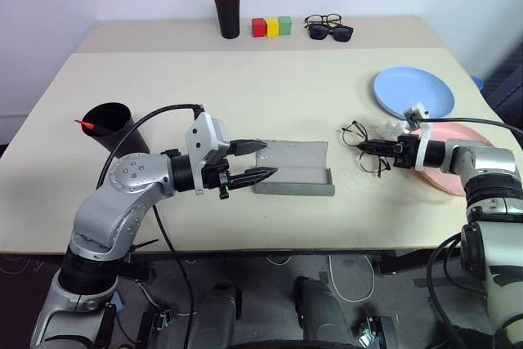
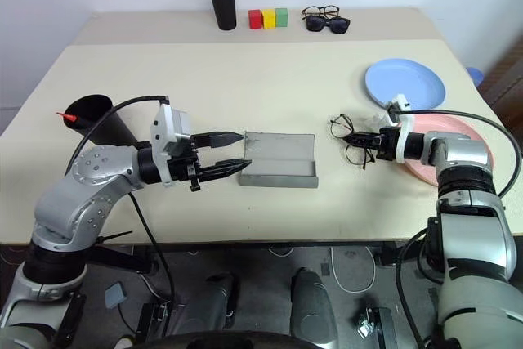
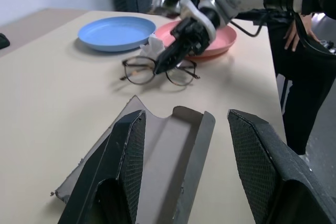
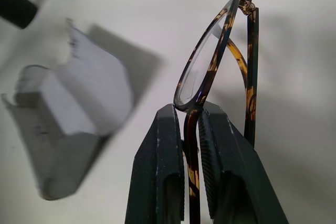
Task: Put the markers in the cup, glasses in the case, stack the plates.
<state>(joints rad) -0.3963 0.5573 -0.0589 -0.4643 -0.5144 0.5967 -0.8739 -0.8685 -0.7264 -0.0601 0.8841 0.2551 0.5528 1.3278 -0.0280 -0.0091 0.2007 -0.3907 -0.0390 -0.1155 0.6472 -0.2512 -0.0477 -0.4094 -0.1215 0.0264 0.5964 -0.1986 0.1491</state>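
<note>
**Glasses pinched and on offer, case open and waiting, plates unstacked**

Nearest in, the left tool (image 1: 252, 161) sits well above the cream counter (image 1: 245, 87), its two ribbed black fingers spread apart and holding nothing, framing the near end of the grey case (image 1: 296, 169). That case lies open on the counter, a shallow rectangular trough with a matte, felt-like lining and a notched end wall. Nothing is in it.

Across to the right, the right tool (image 1: 369, 148) is clamped on the glasses (image 1: 364, 146): the right wrist view shows the two grooved pads pressed on a thin mottled brown-and-dark rim, clear rounded lens standing edge-up above the fingertips. The glasses are just beside the case's far end, not yet over it, so my read is the glasses step is mid-carry, with placing and closing the lid to come.

Behind the right arm, the salmon pink plate (image 1: 458, 161) and the light blue plate (image 1: 413, 91) lie side by side, smooth shallow plastic rounds, edges close together but not stacked. That step looks untouched.

Over on the left, the wide black cup (image 1: 113, 124) stands upright, matte and tapering, a red-capped marker (image 1: 85, 124) poking over its rim. Whether the second marker is inside, I cannot tell.

At the back edge: a straight black pen cup (image 1: 228, 15) bristling with red-orange pens, three small blocks (image 1: 271, 26) in red, yellow and green, and black sunglasses (image 1: 330, 30).
</note>
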